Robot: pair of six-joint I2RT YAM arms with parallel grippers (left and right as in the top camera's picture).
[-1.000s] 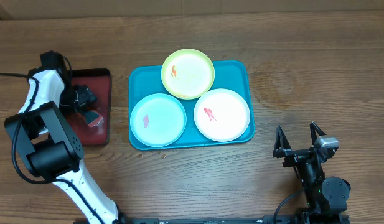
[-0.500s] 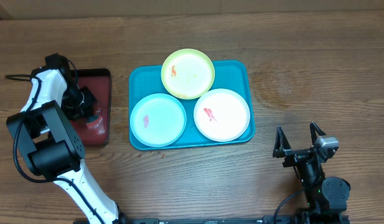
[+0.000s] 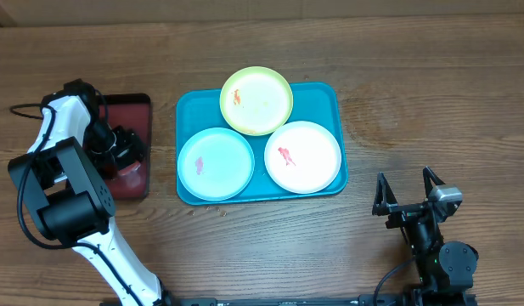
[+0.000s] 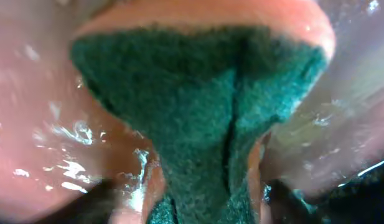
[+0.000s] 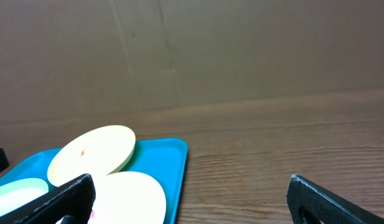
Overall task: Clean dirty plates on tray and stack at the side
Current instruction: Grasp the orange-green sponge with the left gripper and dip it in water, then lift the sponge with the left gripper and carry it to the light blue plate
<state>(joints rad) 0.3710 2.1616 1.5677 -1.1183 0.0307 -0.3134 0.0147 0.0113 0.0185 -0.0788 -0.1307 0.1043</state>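
The teal tray [image 3: 334, 106] holds three plates: a yellow-green one [image 3: 256, 100] at the back overlapping its rim, a light blue one [image 3: 216, 163] front left, a white one [image 3: 302, 156] front right, each with a red smear. My left gripper [image 3: 126, 149] is over the dark red tray [image 3: 134, 106], closing on a green and orange sponge [image 4: 198, 106] that is between its fingers. My right gripper [image 3: 408, 194] is open and empty, above the table right of the teal tray. In the right wrist view the yellow-green plate [image 5: 92, 154] and white plate [image 5: 132, 199] show.
The dark red tray with a black rim sits left of the teal tray; its surface looks wet in the left wrist view [image 4: 36, 93]. Small crumbs lie on the wood table [image 3: 219, 212] in front of the teal tray. A brown wall [image 5: 192, 50] stands behind.
My left gripper has moved down the dark red tray toward its front and begun closing round the sponge. The right arm and the plates have not moved.
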